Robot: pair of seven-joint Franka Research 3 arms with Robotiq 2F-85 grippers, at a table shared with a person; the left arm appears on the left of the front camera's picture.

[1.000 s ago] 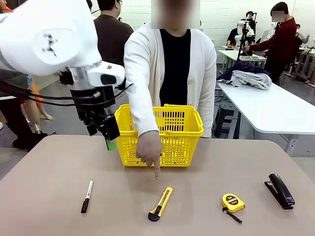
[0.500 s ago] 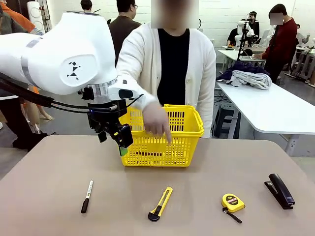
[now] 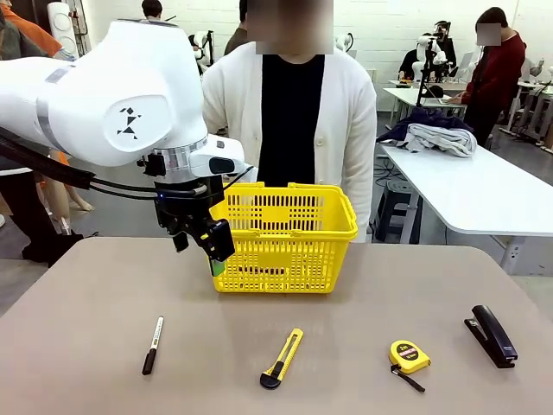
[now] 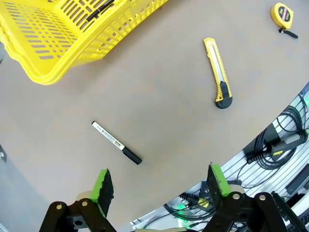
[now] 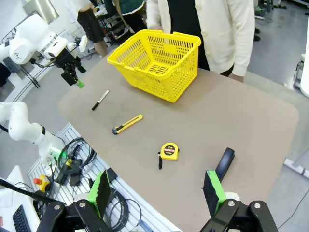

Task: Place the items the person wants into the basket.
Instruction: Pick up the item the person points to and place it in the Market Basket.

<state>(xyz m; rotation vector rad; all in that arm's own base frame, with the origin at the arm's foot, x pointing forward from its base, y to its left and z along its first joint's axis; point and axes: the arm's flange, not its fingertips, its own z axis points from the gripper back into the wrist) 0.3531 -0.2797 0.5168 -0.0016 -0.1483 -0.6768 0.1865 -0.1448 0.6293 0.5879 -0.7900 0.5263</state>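
The big brown table (image 3: 389,285) holds all the things. A person (image 3: 337,112) in a white cardigan stands at its far side, right behind the basket. The robot's fat white left arm (image 3: 112,95) reaches in from the left. The yellow basket (image 3: 285,233) sits upright at the far middle of the table.

The left claw (image 3: 214,255) hangs in the air over the left part of the table. Its jaws are spread wide with nothing in them. The right claw (image 5: 157,186) is spread wide too, high above the near edge, and holds nothing.

Along the near side lie four things, all well apart. The black stapler (image 3: 491,335) is far right. The yellow-and-black utility knife (image 3: 282,357) is in the middle. The white marker (image 3: 153,345) is on the left. The round yellow tape measure (image 3: 409,355) lies between the knife and the stapler. A thin dark pen (image 4: 99,8) lies inside the basket.
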